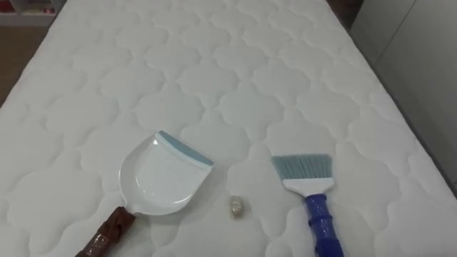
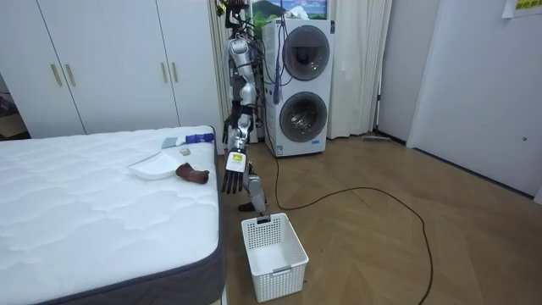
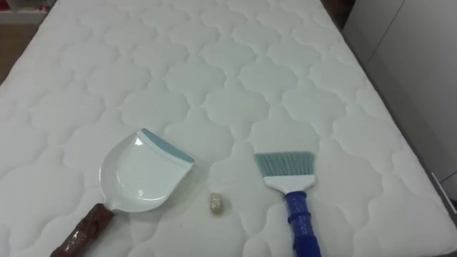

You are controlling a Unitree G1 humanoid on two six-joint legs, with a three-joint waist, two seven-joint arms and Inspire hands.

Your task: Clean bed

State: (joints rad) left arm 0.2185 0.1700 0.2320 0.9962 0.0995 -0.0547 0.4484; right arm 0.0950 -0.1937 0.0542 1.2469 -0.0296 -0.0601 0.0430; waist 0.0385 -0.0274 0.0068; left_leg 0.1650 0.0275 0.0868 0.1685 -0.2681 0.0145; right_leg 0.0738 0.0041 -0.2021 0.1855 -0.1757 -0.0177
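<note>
The robot stands at the bed's (image 1: pixel 235 64) edge. Its left hand (image 2: pixel 231 180) hangs beside the mattress, fingers straight and loose, holding nothing. The right hand (image 2: pixel 228 133) shows higher up behind it; it is open. Up on the bed, well apart from the left hand, lie the dustpan (image 1: pixel 164 175), nearest, a small scrap (image 1: pixel 237 207) beside it, and the brush (image 1: pixel 310 185) beyond. A white basket (image 2: pixel 276 273) stands on the floor below the left hand.

Ends of brush handle (image 1: pixel 320 223) and dustpan handle (image 1: pixel 106 233) beyond bottom edge.
</note>
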